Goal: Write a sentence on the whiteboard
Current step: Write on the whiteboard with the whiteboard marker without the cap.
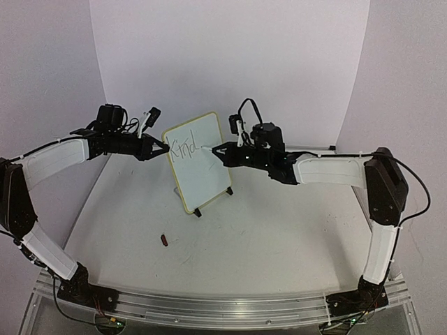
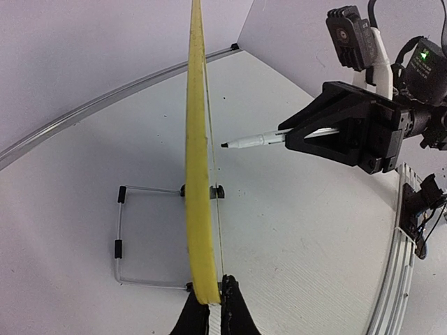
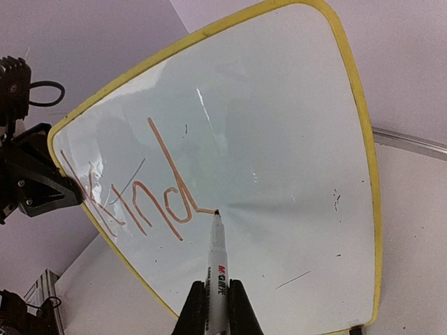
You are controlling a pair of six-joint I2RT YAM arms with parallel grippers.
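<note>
The whiteboard [image 1: 207,180] stands tilted on its black feet at mid-table, with a pale yellow frame. The sentence [image 1: 184,148] reads "Kind" in thin reddish-brown strokes, and shows large in the right wrist view [image 3: 140,199]. My left gripper [image 1: 165,148] is shut on the board's left edge, its jaws clamping the yellow frame [image 2: 198,174] seen edge-on [image 2: 213,301]. My right gripper [image 1: 218,150] is shut on a white marker [image 3: 218,269]. The marker tip sits at the end of the "d" stroke, at or just off the board [image 3: 293,125]. The marker also shows in the left wrist view [image 2: 255,139].
A small dark red cap [image 1: 164,240] lies on the table in front of the board. The board's wire stand [image 2: 120,237] sticks out behind it. White backdrop walls close in the back and sides. A metal rail [image 1: 223,307] runs along the near edge.
</note>
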